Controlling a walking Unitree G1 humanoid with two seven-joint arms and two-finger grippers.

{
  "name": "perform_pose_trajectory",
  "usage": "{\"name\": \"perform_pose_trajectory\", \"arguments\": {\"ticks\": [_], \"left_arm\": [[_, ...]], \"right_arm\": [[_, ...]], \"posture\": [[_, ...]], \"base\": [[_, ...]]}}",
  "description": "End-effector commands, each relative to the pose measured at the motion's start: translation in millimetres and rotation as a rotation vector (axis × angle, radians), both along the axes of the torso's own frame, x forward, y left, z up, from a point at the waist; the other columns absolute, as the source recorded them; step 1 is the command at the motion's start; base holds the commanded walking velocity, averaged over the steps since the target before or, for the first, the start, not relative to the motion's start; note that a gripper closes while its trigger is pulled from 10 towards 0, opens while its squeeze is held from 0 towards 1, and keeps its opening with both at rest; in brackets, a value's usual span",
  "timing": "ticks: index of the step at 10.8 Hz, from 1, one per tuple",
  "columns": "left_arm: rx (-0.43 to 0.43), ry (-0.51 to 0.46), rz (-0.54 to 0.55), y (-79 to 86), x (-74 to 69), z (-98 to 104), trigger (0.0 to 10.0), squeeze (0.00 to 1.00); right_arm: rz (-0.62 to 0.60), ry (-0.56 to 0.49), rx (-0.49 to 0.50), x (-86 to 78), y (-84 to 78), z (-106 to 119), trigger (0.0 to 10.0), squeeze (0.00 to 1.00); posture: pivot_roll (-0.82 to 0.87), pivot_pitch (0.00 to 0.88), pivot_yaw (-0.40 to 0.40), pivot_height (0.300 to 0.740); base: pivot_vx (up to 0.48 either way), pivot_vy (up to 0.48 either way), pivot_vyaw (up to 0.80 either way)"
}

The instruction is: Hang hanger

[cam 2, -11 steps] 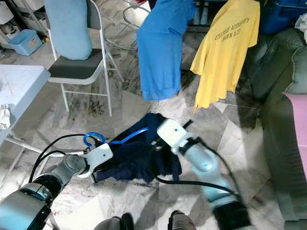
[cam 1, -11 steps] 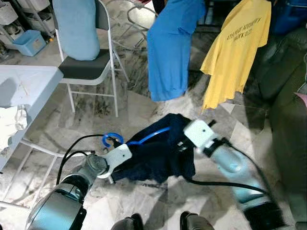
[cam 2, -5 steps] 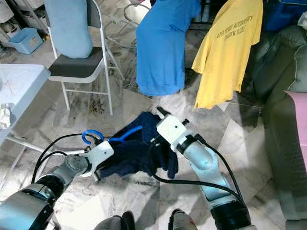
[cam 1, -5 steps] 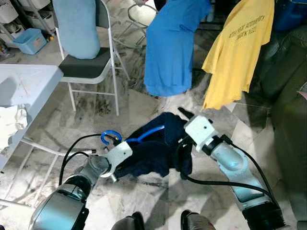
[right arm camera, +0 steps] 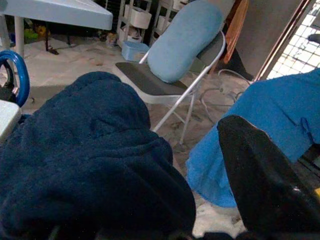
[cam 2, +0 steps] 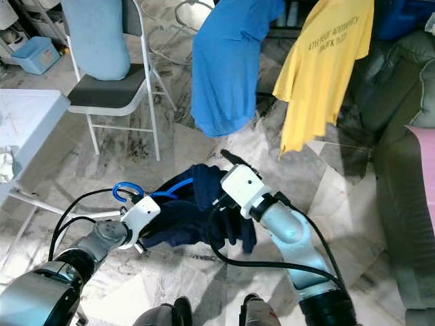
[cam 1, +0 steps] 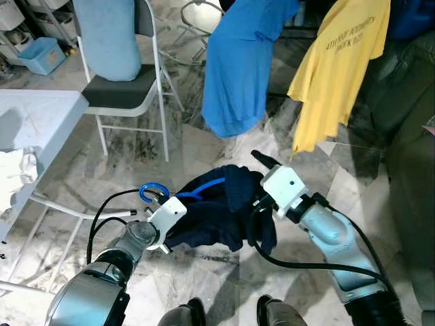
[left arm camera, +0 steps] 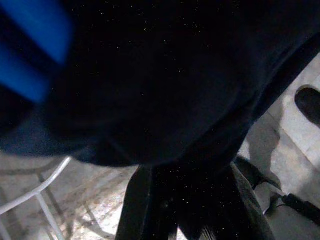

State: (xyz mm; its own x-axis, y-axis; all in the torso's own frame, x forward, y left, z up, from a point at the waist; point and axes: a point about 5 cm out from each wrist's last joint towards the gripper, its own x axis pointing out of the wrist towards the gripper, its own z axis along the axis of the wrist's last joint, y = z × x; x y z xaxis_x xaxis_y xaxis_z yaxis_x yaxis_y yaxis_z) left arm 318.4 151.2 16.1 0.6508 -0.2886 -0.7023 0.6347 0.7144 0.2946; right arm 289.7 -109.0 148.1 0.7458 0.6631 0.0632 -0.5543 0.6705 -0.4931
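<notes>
I was still holding the hanger (cam 1: 178, 195) and its dark garment (cam 1: 216, 216) low, below the blue shirt (cam 1: 239, 64), no nearer hanging. My left end effector (cam 1: 171, 234) gripped the garment; whether my right end effector (cam 1: 266, 178) was parted or closed, I could not tell.

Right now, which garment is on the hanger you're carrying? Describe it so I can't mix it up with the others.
Look below the blue shirt and the yellow T-shirt hanging at the back. Held between the two arms above the marble floor is the navy garment, bunched over a blue hanger. It is the darkest piece, and it is crumpled instead of hanging flat.
</notes>
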Motion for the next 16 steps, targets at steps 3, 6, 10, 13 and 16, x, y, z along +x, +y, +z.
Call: {"name": "perform_pose_trajectory", "arguments": {"ticks": [3,6,10,13,16], "left_arm": [[-0.069,-0.098,0.055,-15.8,18.6,20.9,10.0,0.0],[-0.105,-0.149,0.154,-11.8,26.3,29.7,10.0,0.0],[-0.097,-0.18,0.202,-4.2,29.3,33.3,10.0,0.0],[-0.087,-0.182,0.211,-0.4,28.5,32.3,10.0,0.0],[-0.086,-0.184,0.21,0.0,28.8,32.7,10.0,0.0]], "right_arm": [[0.144,0.03,-0.062,-14.7,20.6,-6.6,10.0,0.39],[0.172,0.054,-0.195,-21.1,14.6,-21.9,10.0,0.0],[-0.137,-0.235,-0.269,4.2,-17.1,4.2,10.0,0.0],[-0.241,-0.267,-0.26,15.7,-50.2,21.9,10.0,0.0],[-0.362,-0.301,-0.331,24.3,-90.6,35.0,10.0,0.0]], "posture": [[-0.22,0.223,0.152,0.74],[-0.22,0.223,0.152,0.74],[-0.21,0.216,0.145,0.74],[-0.21,0.215,0.146,0.74],[-0.21,0.216,0.146,0.74]], "base": [[0.0,0.0,0.0],[0.0,0.0,0.0],[0.0,0.0,0.0],[0.0,0.0,0.0],[0.0,0.0,0.0]]}}
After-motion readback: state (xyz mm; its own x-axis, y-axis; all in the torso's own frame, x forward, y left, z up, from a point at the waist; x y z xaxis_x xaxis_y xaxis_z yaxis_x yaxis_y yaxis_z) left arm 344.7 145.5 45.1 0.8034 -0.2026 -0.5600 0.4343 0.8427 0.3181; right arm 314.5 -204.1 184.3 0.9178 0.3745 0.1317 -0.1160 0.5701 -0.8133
